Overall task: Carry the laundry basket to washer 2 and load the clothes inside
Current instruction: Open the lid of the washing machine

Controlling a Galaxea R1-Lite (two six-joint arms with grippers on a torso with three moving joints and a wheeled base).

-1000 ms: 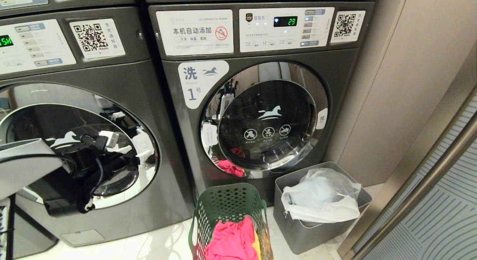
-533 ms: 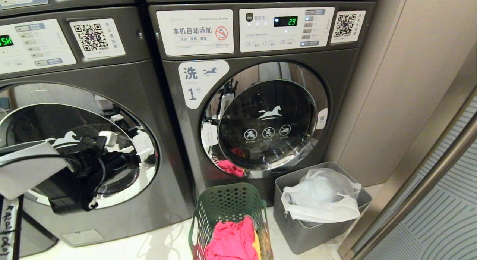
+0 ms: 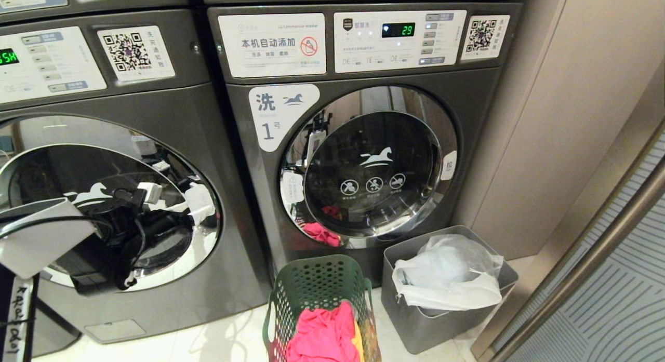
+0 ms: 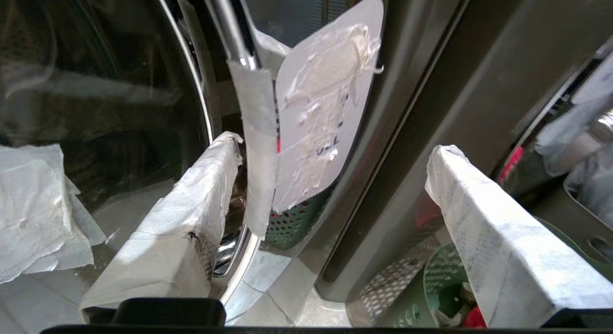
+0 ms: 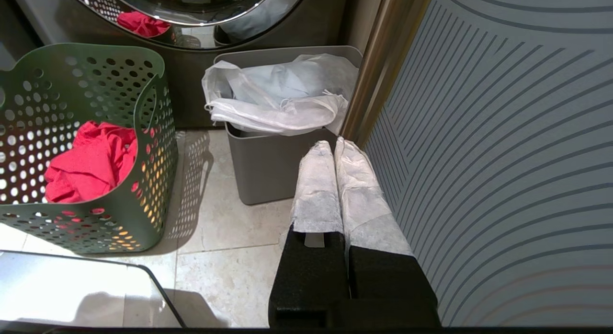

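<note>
Basket: the green laundry basket (image 3: 317, 294) is set on the pale tiled floor at about 6 o'clock in the head view, just below the door of the right-hand washer (image 3: 363, 159) (the one labelled 1).
Clothes: a bright pink-red garment (image 3: 324, 336) is piled inside the basket, with a strip of yellow-orange cloth (image 3: 357, 341) seen at its 3 o'clock edge.
Left-hand washer: a second grey machine (image 3: 109, 196) is seen at 9 o'clock in the head view; its number label cannot be read.
Left gripper: the left gripper (image 4: 330, 190) is held wide apart with a taped door edge between its white-wrapped fingers (image 4: 191, 219); one finger lies just beside the chrome ring of the left-hand washer's door and a taped white tag (image 4: 325, 113) (whether it touches the tag cannot be told).
Right gripper: the right gripper (image 5: 334, 147) is pressed closed, holding nothing, and is kept low beside a striped panel (image 5: 503, 132).
Bin: a grey bin (image 3: 441, 320) with a white bag (image 3: 447, 279) is placed just beside the basket, at its 3 o'clock.
</note>
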